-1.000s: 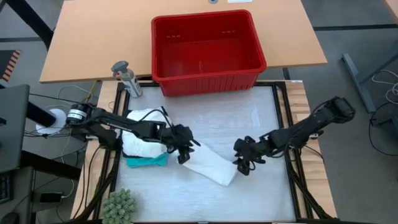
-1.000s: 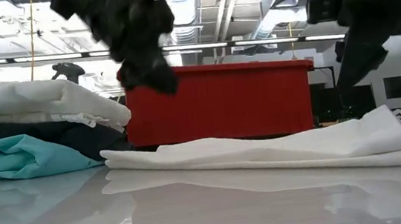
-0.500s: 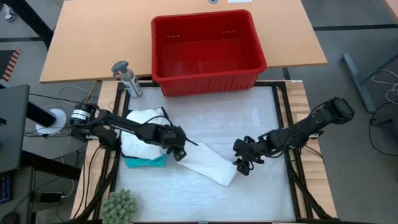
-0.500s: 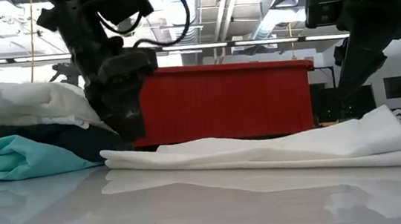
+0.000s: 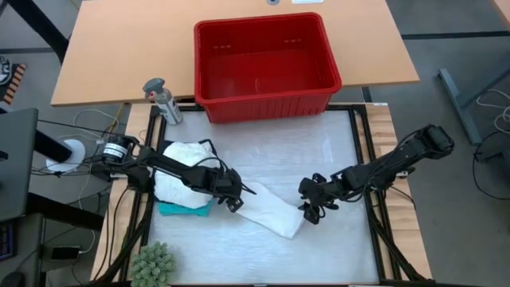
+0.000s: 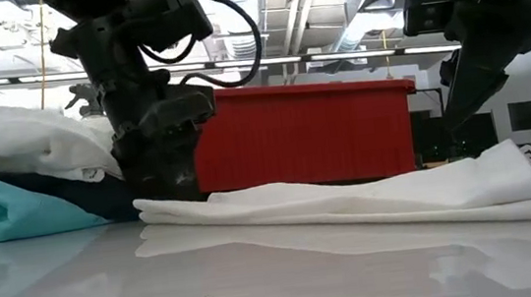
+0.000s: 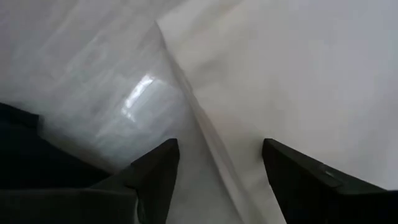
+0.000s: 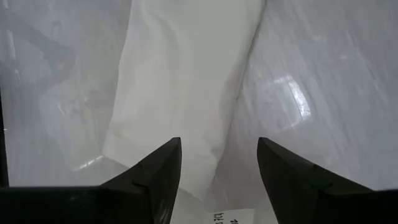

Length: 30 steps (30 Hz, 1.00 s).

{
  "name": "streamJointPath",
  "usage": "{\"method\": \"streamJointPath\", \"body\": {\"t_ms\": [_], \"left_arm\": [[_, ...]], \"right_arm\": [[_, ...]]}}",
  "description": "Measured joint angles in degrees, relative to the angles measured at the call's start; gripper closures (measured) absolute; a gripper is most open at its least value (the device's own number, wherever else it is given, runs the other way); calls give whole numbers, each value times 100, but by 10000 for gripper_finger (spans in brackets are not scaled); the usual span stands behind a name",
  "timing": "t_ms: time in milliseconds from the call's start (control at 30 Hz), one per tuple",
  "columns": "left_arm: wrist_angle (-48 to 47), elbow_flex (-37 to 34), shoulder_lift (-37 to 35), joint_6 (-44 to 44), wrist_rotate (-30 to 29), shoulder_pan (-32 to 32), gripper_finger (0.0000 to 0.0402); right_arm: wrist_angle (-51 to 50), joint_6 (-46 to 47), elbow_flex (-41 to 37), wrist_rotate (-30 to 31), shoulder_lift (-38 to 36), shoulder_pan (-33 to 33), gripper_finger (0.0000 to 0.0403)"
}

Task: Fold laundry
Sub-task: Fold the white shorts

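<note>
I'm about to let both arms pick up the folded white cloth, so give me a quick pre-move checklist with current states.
1. Left gripper fingers open over the white cloth's end nearest the pile: ok.
2. Right gripper fingers open over the cloth's other end: ok.
3. Nothing held by either gripper: ok.
4. Cloth lies flat on the table, apart from the stacked pile: ok.
5. Red basket clear of both arms: ok.
6. Left fingers touching the cloth: cannot tell.
</note>
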Motion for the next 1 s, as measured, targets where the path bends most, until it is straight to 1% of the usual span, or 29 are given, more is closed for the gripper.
{"method": "streamJointPath", "body": {"t_ms": [167,233,267,333,433,500,533,567,667,767,900,1000], "left_arm": [[-56,103,78,-97,-2,2,174],[-137,184,91,-119,29,2,187],[-181,218,95,-131,80,8,200],[-196,238,102,-141,143,11,239],[-206,238,104,-63,169,11,314],[-126,238,106,-12,291,11,365],[-82,238,106,32,392,25,382],[-43,238,106,39,485,40,390],[-48,262,106,-75,552,47,397],[-369,458,89,-144,706,98,399],[-849,999,79,-41,740,120,400],[-1017,1394,71,115,695,127,400]], "right_arm": [[4,0,0,0,0,7,168],[0,-2,0,0,0,7,168],[2,-2,0,0,0,7,168],[2,-4,0,2,0,7,168],[3,-6,0,2,0,7,168],[2,-6,0,4,0,7,168],[4,-11,0,7,0,7,168],[4,-11,0,7,0,7,168],[53,-9,0,4,-4,7,168],[249,-9,0,-11,-119,8,168],[588,-114,0,-24,-357,57,170],[746,-252,0,-6,-428,55,181]]}}
